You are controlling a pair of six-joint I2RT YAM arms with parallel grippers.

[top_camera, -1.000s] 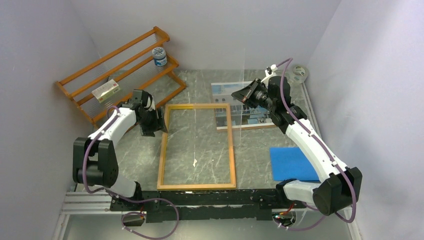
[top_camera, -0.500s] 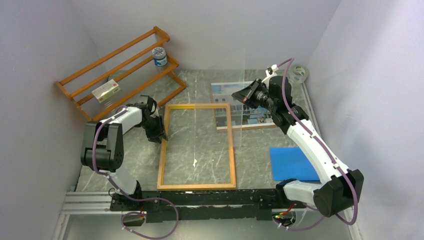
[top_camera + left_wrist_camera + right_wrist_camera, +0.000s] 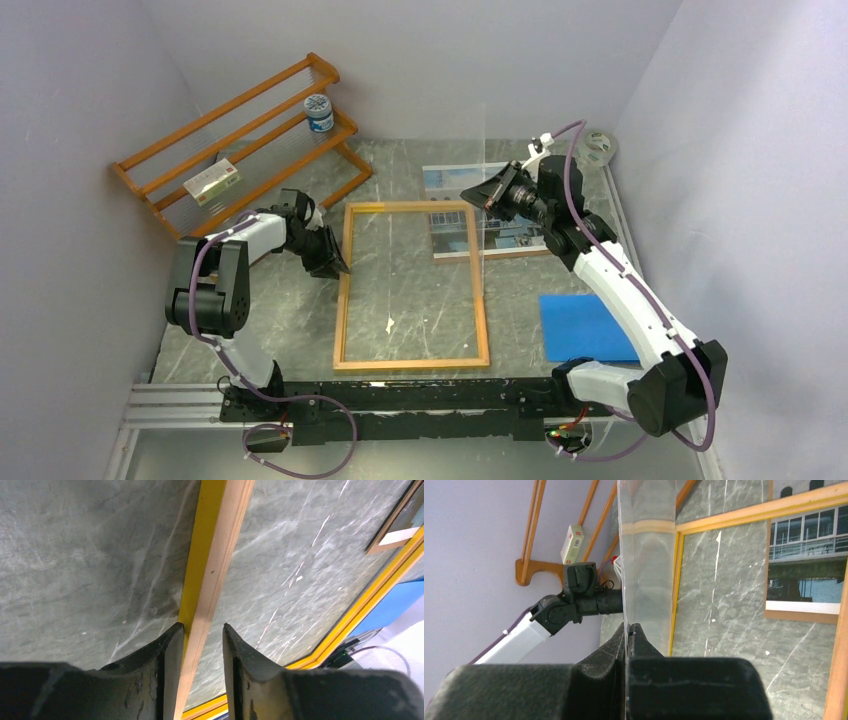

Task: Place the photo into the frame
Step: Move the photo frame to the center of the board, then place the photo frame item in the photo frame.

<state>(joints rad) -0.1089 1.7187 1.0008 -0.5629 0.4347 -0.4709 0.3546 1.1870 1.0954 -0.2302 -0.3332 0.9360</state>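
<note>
Frame [image 3: 215, 565] — matt wood w/ yellow paint; pane [image 3: 646, 555] clear, glossy; table [image 3: 290, 310] stone-look.

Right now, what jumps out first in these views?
The right fingers pinch a clear pane upright, toward the far right of the table. The yellow frame lies flat at the centre, with the open left fingers straddling its left rail. The photo lies face up, partly under the frame's far right corner.
</note>
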